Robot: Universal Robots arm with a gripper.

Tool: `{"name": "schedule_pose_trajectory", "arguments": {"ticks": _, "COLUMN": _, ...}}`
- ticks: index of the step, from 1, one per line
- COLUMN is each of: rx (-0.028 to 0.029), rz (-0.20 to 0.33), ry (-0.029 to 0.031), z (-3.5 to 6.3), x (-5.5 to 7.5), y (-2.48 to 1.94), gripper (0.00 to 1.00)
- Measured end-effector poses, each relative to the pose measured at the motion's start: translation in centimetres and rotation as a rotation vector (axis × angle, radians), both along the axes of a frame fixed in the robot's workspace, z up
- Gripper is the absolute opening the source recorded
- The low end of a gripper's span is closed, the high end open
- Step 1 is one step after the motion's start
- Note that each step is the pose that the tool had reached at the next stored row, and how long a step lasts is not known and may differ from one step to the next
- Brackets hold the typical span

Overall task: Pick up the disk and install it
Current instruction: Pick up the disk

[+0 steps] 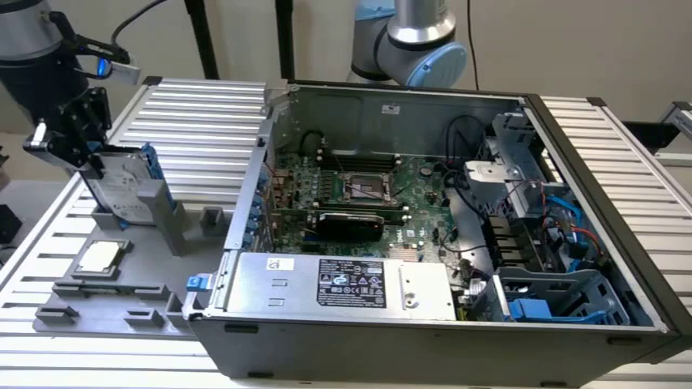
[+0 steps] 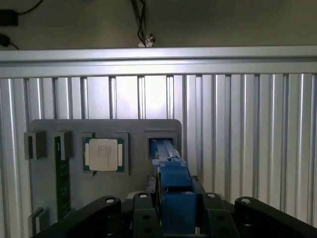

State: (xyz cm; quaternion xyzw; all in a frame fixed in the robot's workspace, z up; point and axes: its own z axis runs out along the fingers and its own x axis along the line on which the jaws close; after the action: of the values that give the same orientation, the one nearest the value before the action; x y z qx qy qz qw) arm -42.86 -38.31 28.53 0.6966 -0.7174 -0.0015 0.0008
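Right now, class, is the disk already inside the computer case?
No, the disk stands upright at the grey parts tray outside the computer case, at the exterior view's left.

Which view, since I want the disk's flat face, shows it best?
The exterior view: the disk stands upright at the exterior view's left, its silver face showing. The wrist view shows it edge-on, as a narrow blue strip.

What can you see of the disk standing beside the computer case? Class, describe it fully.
The disk is a flat silver-grey metal drive framed by a bright blue plastic carrier. It stands upright on edge, with its lower end in a slot of the grey holder tray, on the exterior view's left of the computer case. The open gripper straddles its upper end.
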Motion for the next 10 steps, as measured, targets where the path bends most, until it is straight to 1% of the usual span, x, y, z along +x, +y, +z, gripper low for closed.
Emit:
{"name": "schedule_pose_trajectory", "arguments": {"ticks": 4, "rx": 0.0003, "rz": 0.0, "ry": -0.0003, "z": -0.01, "x": -0.03, "y": -0.03, "gripper": 1.0}}
{"name": "schedule_pose_trajectory", "arguments": {"ticks": 6, "rx": 0.0007, "rz": 0.0, "ry": -0.0003, "z": 0.0, "x": -0.03, "y": -0.12, "gripper": 1.0}}
{"name": "schedule_pose_trajectory", "arguments": {"ticks": 7, "rx": 0.0011, "rz": 0.0, "ry": -0.0004, "z": 0.0, "x": -0.04, "y": -0.16, "gripper": 0.0}}
{"name": "schedule_pose_trajectory", "arguments": {"ticks": 10, "rx": 0.0025, "rz": 0.0, "ry": -0.0004, "z": 0.0, "x": -0.04, "y": -0.37, "gripper": 0.0}}
